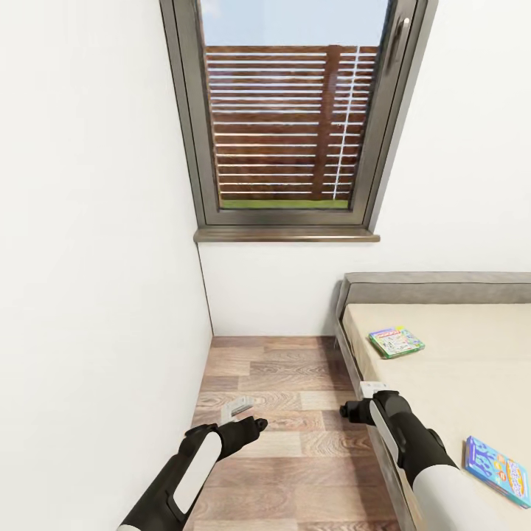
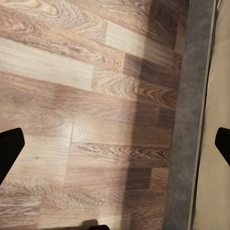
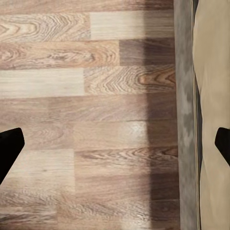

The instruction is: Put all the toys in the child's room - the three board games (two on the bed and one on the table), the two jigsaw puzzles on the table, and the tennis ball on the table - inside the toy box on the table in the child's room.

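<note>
- A wood-plank floor (image 1: 295, 413) runs to a white wall with a dark-framed window (image 1: 287, 110); a slatted wooden fence shows through the glass.
- The bed (image 1: 442, 354), beige with a grey frame, fills the right side, its headboard against the window wall.
- A green board game (image 1: 396, 341) lies flat near the bed's head end, close to the floor-side edge, its long axis slightly skewed to that edge.
- A blue board game (image 1: 498, 470) lies flat further down the bed, long axis angled across it.
- The left tool (image 2: 115, 143) hangs open over the floor; the right tool (image 3: 115, 143) is open too, spanning the bed's edge.
</note>
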Tool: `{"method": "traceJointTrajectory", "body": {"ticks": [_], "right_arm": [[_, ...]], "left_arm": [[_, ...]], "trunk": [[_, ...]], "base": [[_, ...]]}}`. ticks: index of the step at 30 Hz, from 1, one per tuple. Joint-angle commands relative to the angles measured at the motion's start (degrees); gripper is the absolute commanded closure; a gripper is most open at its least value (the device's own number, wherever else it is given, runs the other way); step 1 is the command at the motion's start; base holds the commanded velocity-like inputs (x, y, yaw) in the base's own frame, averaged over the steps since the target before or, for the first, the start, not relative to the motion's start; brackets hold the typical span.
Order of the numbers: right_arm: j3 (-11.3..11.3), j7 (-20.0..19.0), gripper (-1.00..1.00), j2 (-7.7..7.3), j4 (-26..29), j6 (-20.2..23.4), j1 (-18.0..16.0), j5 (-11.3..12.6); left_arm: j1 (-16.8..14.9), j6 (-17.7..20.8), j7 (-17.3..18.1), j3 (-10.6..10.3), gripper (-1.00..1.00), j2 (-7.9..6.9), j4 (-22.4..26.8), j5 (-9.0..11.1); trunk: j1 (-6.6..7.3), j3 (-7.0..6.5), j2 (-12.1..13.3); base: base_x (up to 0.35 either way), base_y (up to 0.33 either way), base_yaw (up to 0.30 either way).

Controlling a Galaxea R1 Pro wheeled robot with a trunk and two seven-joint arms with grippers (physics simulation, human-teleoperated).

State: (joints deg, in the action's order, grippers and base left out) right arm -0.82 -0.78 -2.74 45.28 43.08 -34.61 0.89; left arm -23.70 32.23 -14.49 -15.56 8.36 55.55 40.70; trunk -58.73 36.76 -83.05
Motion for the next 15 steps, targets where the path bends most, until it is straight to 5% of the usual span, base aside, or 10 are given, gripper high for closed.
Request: {"method": "traceJointTrajectory", "body": {"ticks": [1,15], "right_arm": [[-0.07,-0.08,-1.00,0.01,0.07,0.26,-0.02,0.08],[-0.06,-0.05,-1.00,0.01,0.07,0.32,-0.02,0.08]], "left_arm": [[-0.03,0.12,-0.54,-0.08,-1.00,-0.01,0.09,0.61],[-0.03,0.12,-0.48,-0.08,-1.00,-0.01,0.09,0.61]], "trunk": [[0.00,0.05,-0.03],[0.00,0.05,-0.03]], "base": [[0.003,-0.001,0.000],[0.019,0.000,0.000]]}}
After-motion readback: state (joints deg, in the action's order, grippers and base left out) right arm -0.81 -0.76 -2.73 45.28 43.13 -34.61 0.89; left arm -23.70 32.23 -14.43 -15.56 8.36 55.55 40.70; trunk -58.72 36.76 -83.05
